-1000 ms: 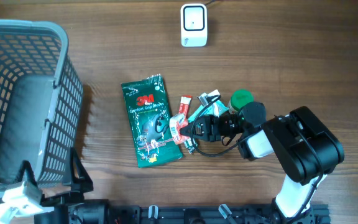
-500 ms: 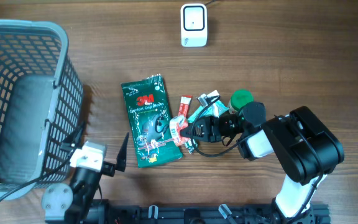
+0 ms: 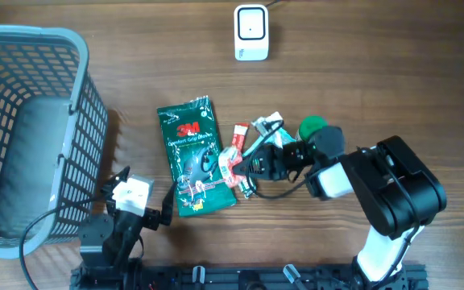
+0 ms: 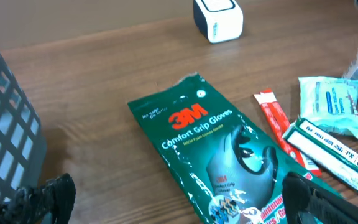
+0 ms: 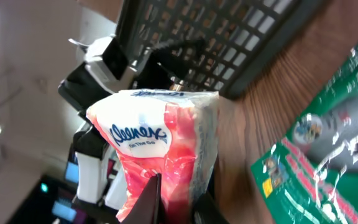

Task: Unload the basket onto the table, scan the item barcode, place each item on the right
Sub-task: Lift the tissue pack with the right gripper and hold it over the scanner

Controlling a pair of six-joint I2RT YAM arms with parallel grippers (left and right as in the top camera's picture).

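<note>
My right gripper (image 5: 176,199) is shut on a red and white Kleenex tissue pack (image 5: 160,149), which stands up between its fingers. From overhead that pack (image 3: 232,161) sits at the gripper's tip (image 3: 250,165), just right of the green 3M gloves pack (image 3: 194,157). The white barcode scanner (image 3: 250,32) stands at the table's far edge. My left gripper (image 4: 179,208) hangs open well above the table between the basket and the gloves pack (image 4: 222,155), holding nothing. The scanner (image 4: 218,17) shows at the top of the left wrist view.
A grey mesh basket (image 3: 31,129) fills the left side. Beside the held pack lie a red stick packet (image 3: 239,133), a teal tissue pack (image 3: 268,130) and a green-capped bottle (image 3: 312,127). A white and green box (image 4: 334,155) lies by the teal pack (image 4: 331,106).
My left arm has swung from the near left corner rightwards to between the basket and the gloves pack. The right gripper and its tissue pack have stayed in about the same place.
</note>
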